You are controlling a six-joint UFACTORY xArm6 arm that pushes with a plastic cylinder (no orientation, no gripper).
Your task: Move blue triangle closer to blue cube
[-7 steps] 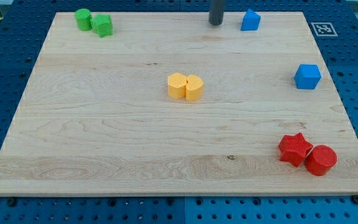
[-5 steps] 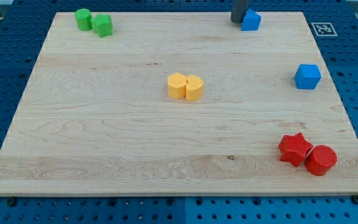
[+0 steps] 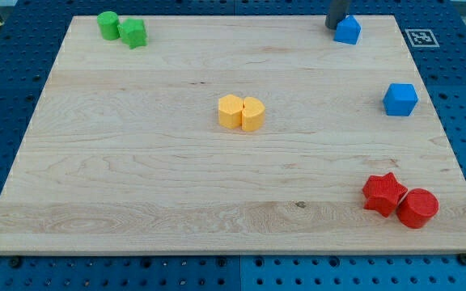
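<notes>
The blue triangle (image 3: 348, 30) sits near the board's top edge, toward the view's right. My tip (image 3: 333, 27) touches its left side. The blue cube (image 3: 400, 99) sits lower, near the board's right edge, well apart from the triangle.
Two green blocks (image 3: 122, 28) sit together at the top left. Two yellow blocks (image 3: 241, 112) sit together near the middle. A red star (image 3: 383, 194) and a red cylinder (image 3: 417, 208) sit at the bottom right. A printed marker tag (image 3: 421, 37) lies off the board's top right corner.
My tip moved right along the top edge, reached the blue triangle's left side and pushed it a short way to the right. The other blocks have not moved.
</notes>
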